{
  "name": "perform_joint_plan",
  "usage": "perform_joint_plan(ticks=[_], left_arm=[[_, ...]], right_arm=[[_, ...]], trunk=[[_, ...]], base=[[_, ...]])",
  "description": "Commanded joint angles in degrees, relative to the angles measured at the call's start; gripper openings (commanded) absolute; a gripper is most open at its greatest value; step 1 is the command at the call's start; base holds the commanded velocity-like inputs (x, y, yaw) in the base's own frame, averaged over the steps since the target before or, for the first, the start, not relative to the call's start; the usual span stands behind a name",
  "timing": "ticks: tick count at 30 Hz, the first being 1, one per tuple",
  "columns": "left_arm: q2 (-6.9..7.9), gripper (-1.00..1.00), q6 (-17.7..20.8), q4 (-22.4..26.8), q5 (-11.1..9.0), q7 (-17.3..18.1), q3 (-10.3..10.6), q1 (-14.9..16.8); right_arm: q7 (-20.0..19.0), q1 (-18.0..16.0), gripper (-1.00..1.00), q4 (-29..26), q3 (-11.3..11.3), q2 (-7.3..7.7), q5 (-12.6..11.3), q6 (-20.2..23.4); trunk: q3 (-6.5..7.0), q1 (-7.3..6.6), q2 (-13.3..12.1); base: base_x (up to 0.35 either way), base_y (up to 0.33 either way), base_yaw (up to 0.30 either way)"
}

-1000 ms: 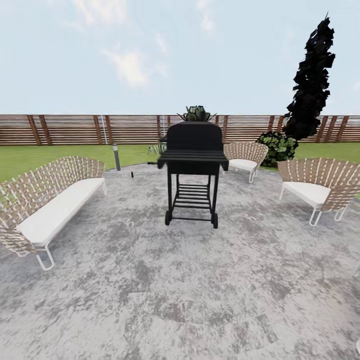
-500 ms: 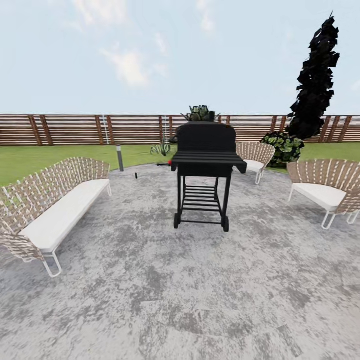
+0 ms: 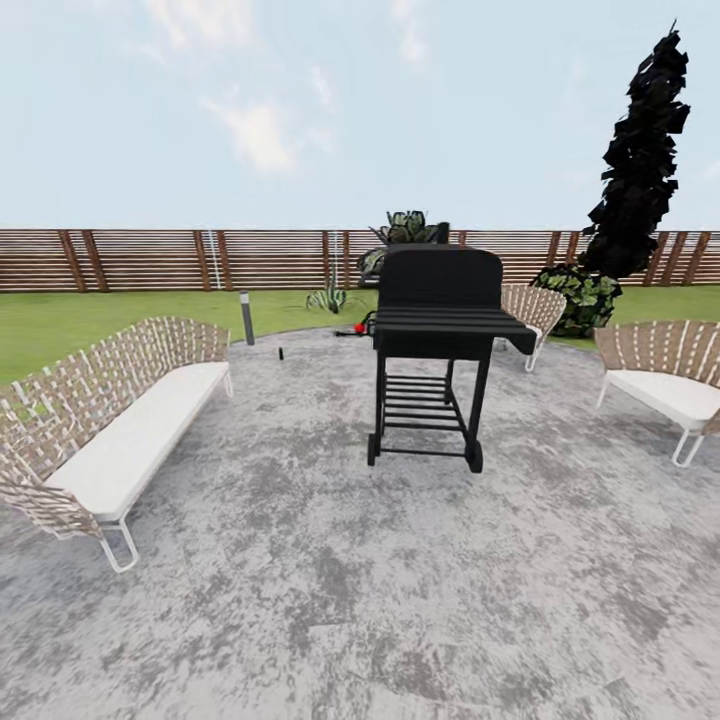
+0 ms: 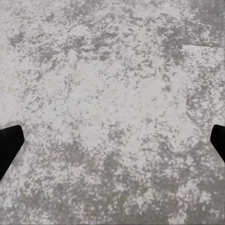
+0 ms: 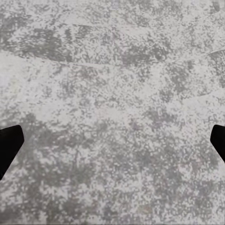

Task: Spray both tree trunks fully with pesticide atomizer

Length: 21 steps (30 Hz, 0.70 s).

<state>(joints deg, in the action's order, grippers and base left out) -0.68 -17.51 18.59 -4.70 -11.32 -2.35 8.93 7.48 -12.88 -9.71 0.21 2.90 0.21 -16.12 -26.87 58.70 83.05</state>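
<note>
Your left gripper (image 4: 112, 145) and right gripper (image 5: 112, 145) both hang with fingers wide apart over the grey mottled stone patio floor (image 3: 330, 590), the small dark atomizer bottle (image 3: 281, 353) standing far off beside the black wheeled barbecue grill (image 3: 435, 340).

grill (image 3: 437, 345) centre | sofa (image 3: 110, 425) beside | chair (image 3: 672, 380) opposite | cypress (image 3: 643, 165) behind

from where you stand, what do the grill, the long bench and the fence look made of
Grill: matte black, probably painted metal, with thin rod shelves.
Long bench: tan woven strips like wicker, white cushion, thin white tubular legs.
Fence: brown horizontal slats, apparently wood.
</note>
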Motion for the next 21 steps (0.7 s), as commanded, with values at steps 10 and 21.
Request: perform_joint_plan(ticks=[10,21], left_arm=[[-0.03,1.00,-0.31,-0.05,-0.49,0.14,-0.11,0.04],[-0.03,1.00,-0.33,-0.05,-0.49,0.12,-0.11,0.04]], right_arm=[[0.25,-0.04,1.00,0.46,0.06,-0.92,-0.03,-0.31],[0.26,-0.04,1.00,0.48,0.06,-1.14,-0.03,-0.32]], trunk=[[-0.06,0.03,0.03],[-0.06,0.03,0.03]], base=[[0.287,0.272,0.000],[0.341,0.131,0.051]])
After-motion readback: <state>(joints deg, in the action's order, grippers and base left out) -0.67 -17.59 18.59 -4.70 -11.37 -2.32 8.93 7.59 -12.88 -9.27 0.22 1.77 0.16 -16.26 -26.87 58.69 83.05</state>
